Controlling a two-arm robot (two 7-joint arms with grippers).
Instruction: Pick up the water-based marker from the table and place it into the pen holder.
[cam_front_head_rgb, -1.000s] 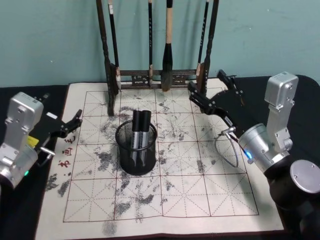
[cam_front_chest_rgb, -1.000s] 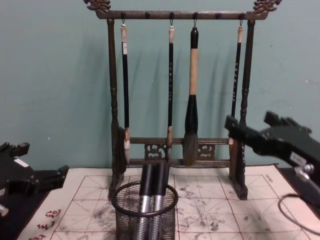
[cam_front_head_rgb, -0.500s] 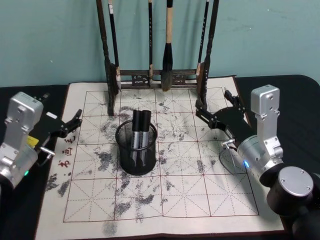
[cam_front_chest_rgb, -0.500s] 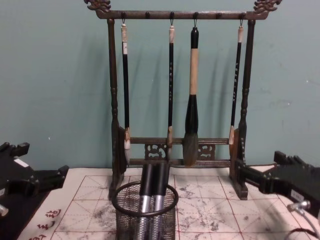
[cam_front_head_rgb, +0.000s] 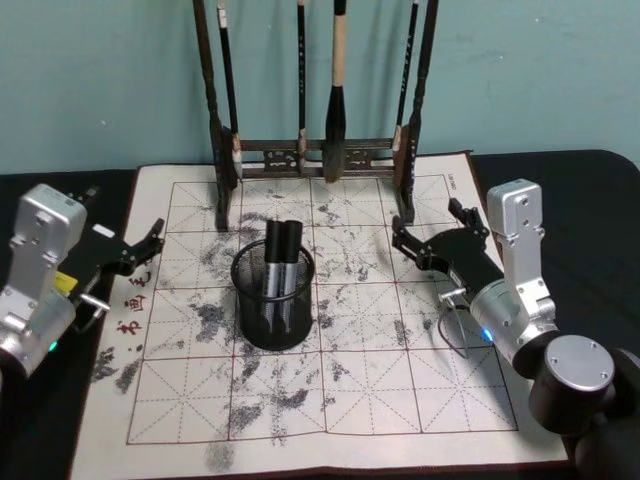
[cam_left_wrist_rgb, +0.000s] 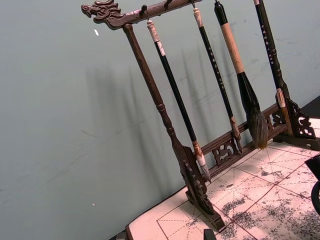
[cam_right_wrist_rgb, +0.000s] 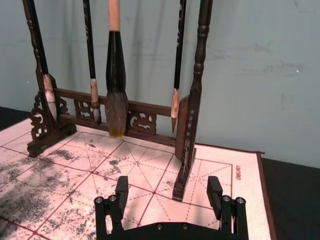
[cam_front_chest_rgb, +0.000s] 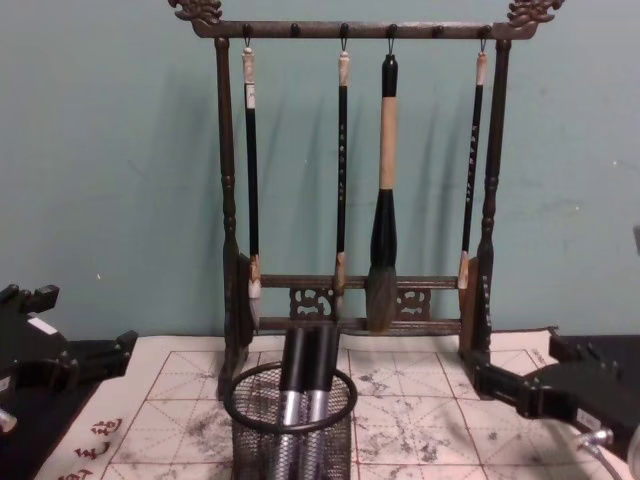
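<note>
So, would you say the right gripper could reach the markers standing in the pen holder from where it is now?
Probably yes. The right gripper is open, empty and hovers over the mat right of the pen holder. Bare mat lies between them, and the two markers stick up above the rim. The brush rack stands farther back.

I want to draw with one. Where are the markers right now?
Two markers stand upright inside the black mesh pen holder, in the middle of the paper mat, just in front of the brush rack and between the two grippers.
</note>
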